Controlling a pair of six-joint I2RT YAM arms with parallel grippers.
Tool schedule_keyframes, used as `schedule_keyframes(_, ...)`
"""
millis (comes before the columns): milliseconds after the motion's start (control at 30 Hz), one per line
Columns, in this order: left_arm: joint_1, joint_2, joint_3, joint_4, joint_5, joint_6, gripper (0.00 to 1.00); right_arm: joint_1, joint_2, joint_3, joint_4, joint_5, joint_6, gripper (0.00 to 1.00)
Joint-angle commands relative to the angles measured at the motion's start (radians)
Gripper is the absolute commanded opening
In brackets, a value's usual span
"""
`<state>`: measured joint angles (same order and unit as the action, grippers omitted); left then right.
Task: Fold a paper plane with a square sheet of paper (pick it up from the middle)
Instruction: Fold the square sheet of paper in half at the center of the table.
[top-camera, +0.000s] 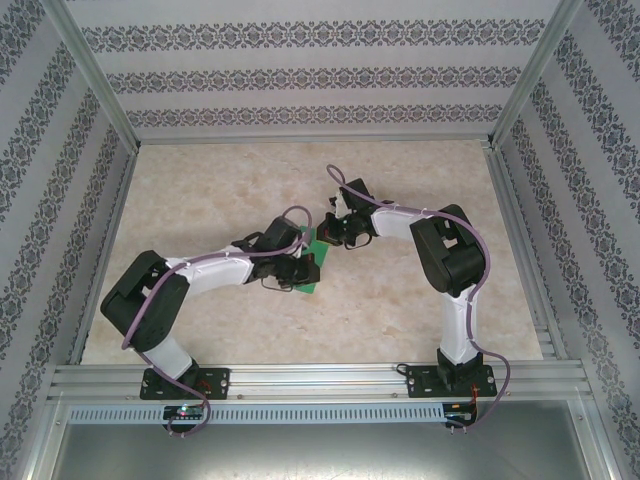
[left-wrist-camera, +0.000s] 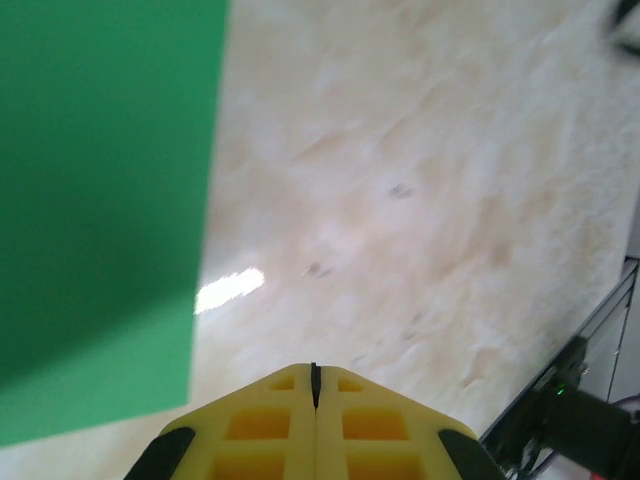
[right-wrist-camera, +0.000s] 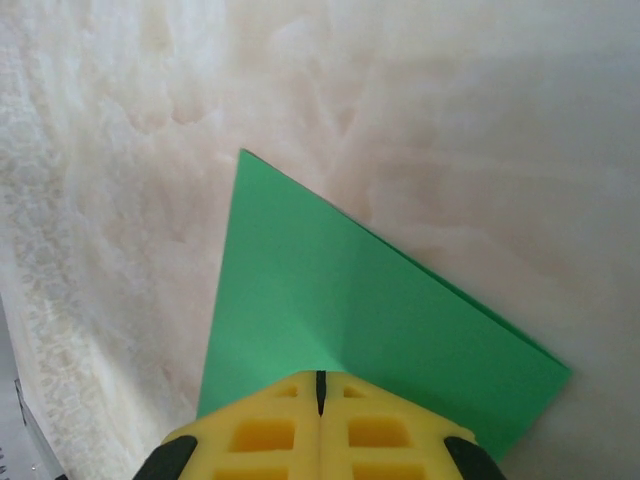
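- Top view: a beige marble-patterned tabletop (top-camera: 220, 190) is seen inside an aluminium frame (top-camera: 300, 380) with patterned wall panels (top-camera: 300, 75).
- Both arms are bent inward. The left gripper (top-camera: 297, 268) and right gripper (top-camera: 330, 237) are positioned close together at the middle of the table.
- A thin bright green sheet of paper (top-camera: 312, 283) lies at the table's middle and is largely covered by the left gripper. Green is visible on its near and far sides.
- The right gripper is placed at the far right end of the sheet. Jaw state cannot be read in this view.
- Left wrist view: the yellow fingers (left-wrist-camera: 260, 425) of the left gripper (left-wrist-camera: 314, 372) are pressed flush together, with just a thin dark seam between them. Nothing is held.
- The sheet (left-wrist-camera: 100, 200) is seen flat on the tabletop (left-wrist-camera: 420, 200), off to one side of the fingers and clear of them. Its straight edge is sharply defined.
- A bright glare patch (left-wrist-camera: 230, 290) is noted just beside that edge.
- Right wrist view: the yellow fingers (right-wrist-camera: 265, 435) of the right gripper (right-wrist-camera: 320, 378) are likewise closed flush.
- The sheet (right-wrist-camera: 330, 290) lies directly ahead of the tips and runs under them, with a pointed corner aimed away.
- A crease is visible from the fingertips outward across the sheet.
- Whether the sheet is pinched or merely pressed under the tips cannot be told.
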<state>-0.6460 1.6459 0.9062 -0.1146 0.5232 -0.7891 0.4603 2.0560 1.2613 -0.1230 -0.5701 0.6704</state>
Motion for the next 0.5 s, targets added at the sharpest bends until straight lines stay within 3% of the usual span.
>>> schedule_keyframes(0, 0.014, 0.062, 0.070, -0.061, -0.046, 0.024, 0.00, -0.003, 0.007, 0.016, 0.014, -0.027, 0.003, 0.00)
schedule_keyframes(467, 0.021, 0.204, 0.100, -0.053, -0.095, 0.027, 0.00, -0.004, 0.059, 0.027, 0.008, -0.012, 0.008, 0.00)
